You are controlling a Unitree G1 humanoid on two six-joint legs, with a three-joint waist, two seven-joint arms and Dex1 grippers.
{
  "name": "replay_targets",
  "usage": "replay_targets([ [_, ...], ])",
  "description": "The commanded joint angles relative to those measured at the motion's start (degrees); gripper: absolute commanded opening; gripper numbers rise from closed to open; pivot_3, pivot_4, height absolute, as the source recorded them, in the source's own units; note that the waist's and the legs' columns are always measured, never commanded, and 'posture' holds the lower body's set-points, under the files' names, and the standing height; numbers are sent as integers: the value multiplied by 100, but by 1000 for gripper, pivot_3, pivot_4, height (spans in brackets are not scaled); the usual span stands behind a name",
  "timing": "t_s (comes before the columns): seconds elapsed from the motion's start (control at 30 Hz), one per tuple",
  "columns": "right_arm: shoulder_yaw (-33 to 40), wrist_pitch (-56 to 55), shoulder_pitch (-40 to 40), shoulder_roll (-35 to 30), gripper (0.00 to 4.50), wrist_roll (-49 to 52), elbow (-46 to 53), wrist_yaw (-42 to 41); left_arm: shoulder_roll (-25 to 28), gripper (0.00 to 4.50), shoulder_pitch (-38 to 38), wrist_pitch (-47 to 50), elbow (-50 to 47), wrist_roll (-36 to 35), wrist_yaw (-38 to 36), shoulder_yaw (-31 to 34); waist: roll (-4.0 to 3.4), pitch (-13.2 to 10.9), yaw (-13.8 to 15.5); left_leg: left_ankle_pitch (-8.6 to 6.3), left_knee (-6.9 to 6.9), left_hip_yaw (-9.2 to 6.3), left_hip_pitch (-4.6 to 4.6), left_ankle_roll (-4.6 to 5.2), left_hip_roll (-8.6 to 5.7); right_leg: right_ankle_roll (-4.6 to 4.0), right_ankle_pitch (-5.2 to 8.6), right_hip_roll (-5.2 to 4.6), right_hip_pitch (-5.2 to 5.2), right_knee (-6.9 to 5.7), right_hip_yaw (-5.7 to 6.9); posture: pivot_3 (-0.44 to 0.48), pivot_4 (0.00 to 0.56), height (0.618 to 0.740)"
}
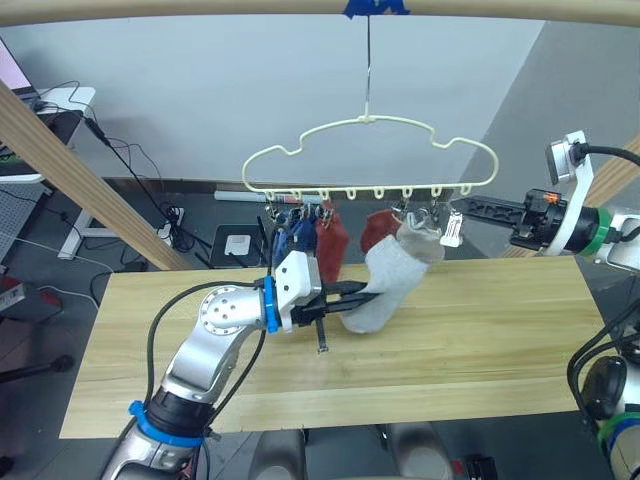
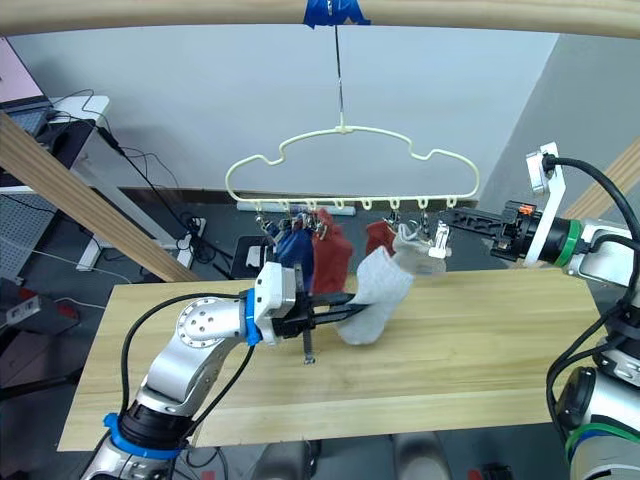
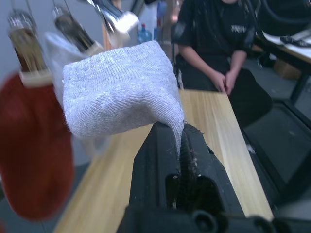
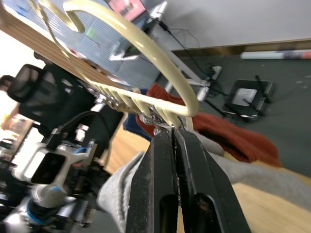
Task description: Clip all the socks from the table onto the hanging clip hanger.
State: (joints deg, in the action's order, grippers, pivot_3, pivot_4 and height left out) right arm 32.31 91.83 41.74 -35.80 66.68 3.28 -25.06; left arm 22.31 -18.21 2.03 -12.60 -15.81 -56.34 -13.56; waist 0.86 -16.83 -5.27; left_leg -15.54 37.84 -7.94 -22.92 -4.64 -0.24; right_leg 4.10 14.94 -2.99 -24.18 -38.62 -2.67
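Five socks hang clipped: two blue, two red, one grey. My left gripper (image 1: 352, 292) grasps a second grey sock (image 1: 385, 285); my right gripper (image 1: 455, 212), at two o'clock, pinches a clip (image 1: 451, 228).

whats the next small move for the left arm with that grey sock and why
Probably lift the grey sock a little toward the clip hanger. The left gripper is shut on the sock's side, and the right gripper pinches a clip at the bar's right end, beside the other hanging socks, so the sock's free edge looks ready to feed in.
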Motion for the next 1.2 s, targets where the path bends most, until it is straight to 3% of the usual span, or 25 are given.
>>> replay_targets([
  [0.03,268,67,13,40,0,482,116,376,-160,29,-129,-171,35,60,97,-113,0,0,-15,0,0,2,0,0,0,0,0,0,0,0,-1,-205,267,740],
  [0.37,236,-94,-111,-28,0,1697,-39,1297,-302,29,-233,-295,267,142,74,-260,0,0,-114,0,0,4,1,2,0,1,0,0,0,-3,-3,-221,271,740],
  [0.73,-596,-1161,-724,-614,0,3356,105,2228,-671,29,-649,-332,614,167,240,-236,1,-1,-130,1,3,9,0,5,0,3,0,0,0,-2,-6,-221,277,740],
  [1.17,-1265,-2096,-1026,-1065,0,3758,339,2251,-754,29,-751,-311,649,61,197,-209,1,-1,-130,2,3,13,0,6,2,7,0,1,0,-1,-5,-215,273,740],
  [1.2,-1291,-2127,-1036,-1088,237,3802,345,2223,-749,7,-755,-316,655,63,193,-210,1,-1,-130,2,3,13,0,6,2,7,1,1,0,-1,-5,-215,272,740],
])
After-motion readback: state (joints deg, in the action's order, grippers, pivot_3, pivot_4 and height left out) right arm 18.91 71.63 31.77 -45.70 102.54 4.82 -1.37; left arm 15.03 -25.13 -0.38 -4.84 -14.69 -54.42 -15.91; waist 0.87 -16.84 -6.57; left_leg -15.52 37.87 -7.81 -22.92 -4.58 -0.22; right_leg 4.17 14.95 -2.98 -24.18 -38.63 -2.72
